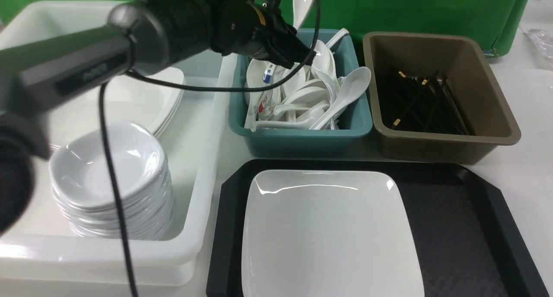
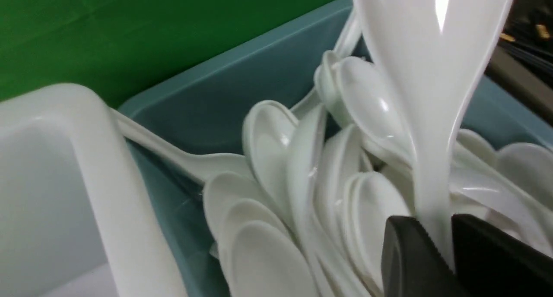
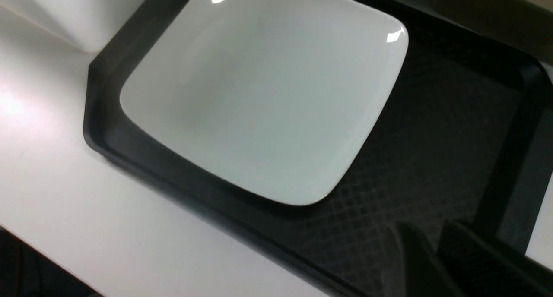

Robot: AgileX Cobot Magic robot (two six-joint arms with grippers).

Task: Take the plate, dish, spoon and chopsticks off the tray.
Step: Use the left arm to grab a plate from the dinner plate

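Our left arm [image 1: 108,55] comes in from 9 o'clock of the front view and stretches level toward 1 o'clock. Its wrist ends above the far side of the teal tub [image 1: 302,137]. The left gripper [image 2: 436,236] is clamped on the handle of the spoon [image 2: 427,72], with one black finger [image 2: 406,258] on each side. The spoon stands upright, bowl uppermost, above the heap of white spoons [image 1: 311,102] that fills the tub. In the front view we see only its bowl [image 1: 301,5], rising past the wrist at 12 o'clock.

The tray [image 1: 453,228] lies at 5 o'clock of the front view. The plate [image 1: 324,232] sits flat on its 9 o'clock half, and the 3 o'clock half shows bare diamond pattern. The teal tub stands at 12 o'clock of the tray. The brown tub [image 1: 449,146] stands at 1 o'clock, with the chopsticks [image 1: 419,102] lying crossed inside it. At 9 o'clock of the tray is the white tub [image 1: 203,159], which holds a stack of small dishes [image 1: 108,167].

Our right arm shows only in its wrist view. There the right gripper [image 3: 436,254] hangs above the tray's bare half, beside the plate. Its fingers [image 3: 406,258] stand slightly apart with nothing between them.
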